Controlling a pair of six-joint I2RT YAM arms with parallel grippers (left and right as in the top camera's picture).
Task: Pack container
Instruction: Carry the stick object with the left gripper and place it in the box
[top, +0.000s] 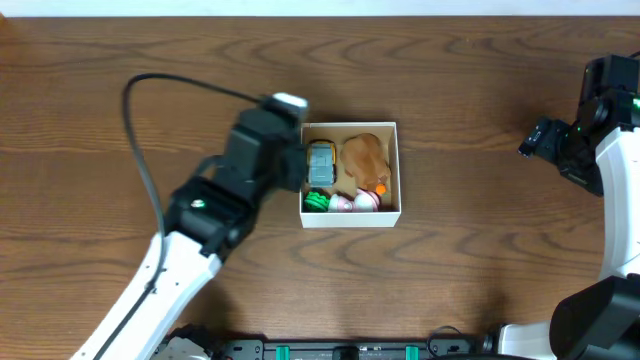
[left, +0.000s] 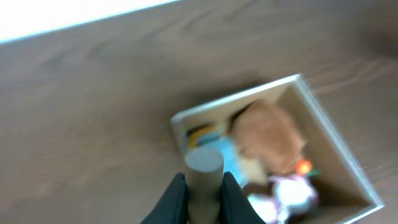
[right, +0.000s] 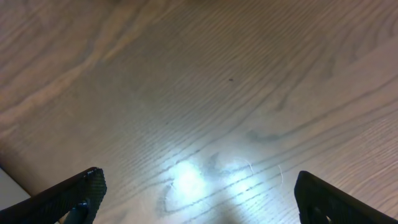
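The container (top: 396, 168) is a square white box with a tan-brown inside at the table's middle. It holds a tan plush toy (top: 364, 154), a blue-grey and yellow toy (top: 321, 162), a green piece (top: 318, 201) and pink-white toys (top: 356, 201). It also shows blurred in the left wrist view (left: 323, 118). My left gripper (left: 204, 190) is shut on a grey-tan cylinder (left: 204, 171) and hovers at the box's left wall. In the overhead view the left arm's head (top: 262, 150) hides the fingers. My right gripper (right: 196, 193) is open and empty over bare wood at the far right (top: 545, 140).
The wooden table (top: 480, 260) surrounds the box on all sides. A black cable (top: 150, 85) loops from the left arm over the table's left part. A pale strip (left: 62, 15) runs along the table's far edge.
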